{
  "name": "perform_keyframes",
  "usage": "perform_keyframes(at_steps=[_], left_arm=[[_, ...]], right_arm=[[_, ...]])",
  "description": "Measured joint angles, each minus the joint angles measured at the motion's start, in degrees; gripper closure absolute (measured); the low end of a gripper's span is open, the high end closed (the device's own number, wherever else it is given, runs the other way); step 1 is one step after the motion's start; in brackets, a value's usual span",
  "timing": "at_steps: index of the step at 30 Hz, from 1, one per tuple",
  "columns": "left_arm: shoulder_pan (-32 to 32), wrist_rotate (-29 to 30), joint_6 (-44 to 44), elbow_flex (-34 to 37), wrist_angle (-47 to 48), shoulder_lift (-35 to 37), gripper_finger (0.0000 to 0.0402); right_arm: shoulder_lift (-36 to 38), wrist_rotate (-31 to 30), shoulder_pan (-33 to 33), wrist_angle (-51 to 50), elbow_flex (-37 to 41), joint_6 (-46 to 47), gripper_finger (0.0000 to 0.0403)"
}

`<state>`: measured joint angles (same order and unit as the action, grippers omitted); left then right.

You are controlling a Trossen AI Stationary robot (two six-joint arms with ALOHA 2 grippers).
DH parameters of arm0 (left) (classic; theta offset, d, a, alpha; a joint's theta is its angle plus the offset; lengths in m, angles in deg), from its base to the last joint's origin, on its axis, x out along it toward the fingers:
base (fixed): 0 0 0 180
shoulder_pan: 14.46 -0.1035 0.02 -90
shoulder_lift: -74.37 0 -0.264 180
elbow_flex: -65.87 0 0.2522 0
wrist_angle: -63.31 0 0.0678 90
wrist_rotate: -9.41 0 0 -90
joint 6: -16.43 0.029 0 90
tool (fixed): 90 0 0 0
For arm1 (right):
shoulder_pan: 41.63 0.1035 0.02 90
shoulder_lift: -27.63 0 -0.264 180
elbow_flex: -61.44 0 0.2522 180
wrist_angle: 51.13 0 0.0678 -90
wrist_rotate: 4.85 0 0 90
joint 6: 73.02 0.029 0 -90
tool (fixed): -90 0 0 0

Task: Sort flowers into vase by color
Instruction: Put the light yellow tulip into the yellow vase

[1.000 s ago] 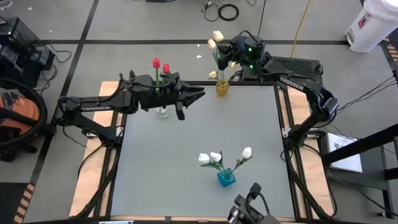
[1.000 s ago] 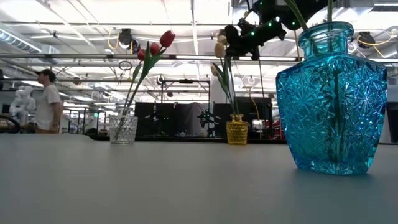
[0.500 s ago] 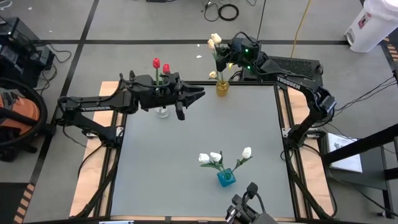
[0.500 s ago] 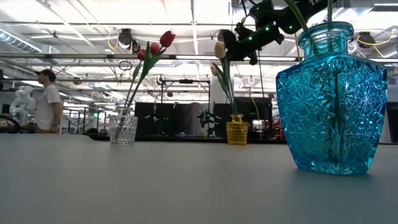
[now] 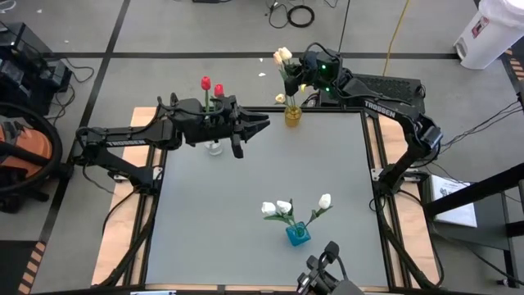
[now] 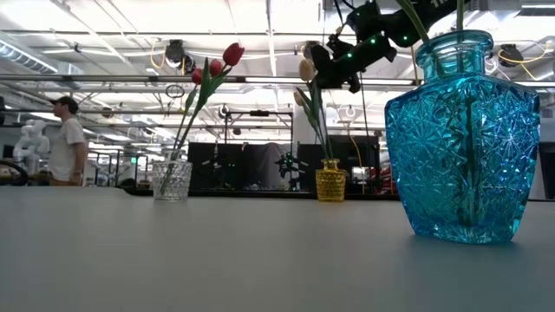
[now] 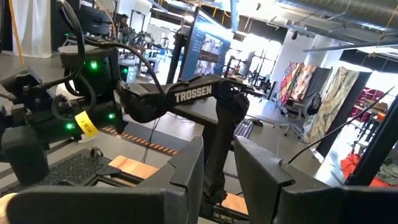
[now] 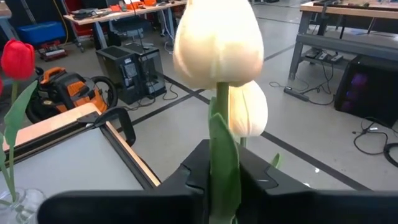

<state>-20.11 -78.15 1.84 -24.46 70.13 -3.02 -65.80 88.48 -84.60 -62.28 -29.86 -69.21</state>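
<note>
My right gripper [image 5: 300, 75] is above the small yellow vase [image 5: 292, 115] at the table's far edge, just starting to open around a cream tulip [image 8: 217, 43]. A second cream head [image 8: 249, 109] is just behind it, and another [image 5: 281, 98] hangs low by the vase. Three red tulips [image 5: 211, 86] stand with their stems in a clear glass vase [image 5: 214, 148] at the far left. White tulips [image 5: 282, 208] stand in a blue vase [image 5: 298, 234] near the front. My left gripper [image 5: 259, 123] hovers beside the clear vase, open by a narrow gap and empty. My right gripper is loosening on the cream tulip's green stem and leaf [image 8: 221, 163] between its two fingers, a short way below the head. The fingers come level from the table's right and lie across the stem. The tulip stands about upright, its stem [image 6: 317, 121] running down to the yellow vase's mouth.
The blue vase [image 6: 462, 139] stands large in the low view's foreground. A person [image 6: 64, 139] stands in the room behind the table. The grey table top [image 5: 262, 172] lies bare between the three vases.
My right gripper has come down a little with the cream tulip, starting to open on its stem. The tulip's head has moved with it while the stem's lower end stays at the yellow vase.
</note>
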Motion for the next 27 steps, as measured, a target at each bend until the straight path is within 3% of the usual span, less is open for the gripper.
perform_keyframes(at_steps=[27], left_arm=[[0.1,0.0,0.0,0.0,0.1,0.0,0.0304]], right_arm=[[2.4,-0.5,2.2,-7.5,0.0,-0.4,0.0200]])
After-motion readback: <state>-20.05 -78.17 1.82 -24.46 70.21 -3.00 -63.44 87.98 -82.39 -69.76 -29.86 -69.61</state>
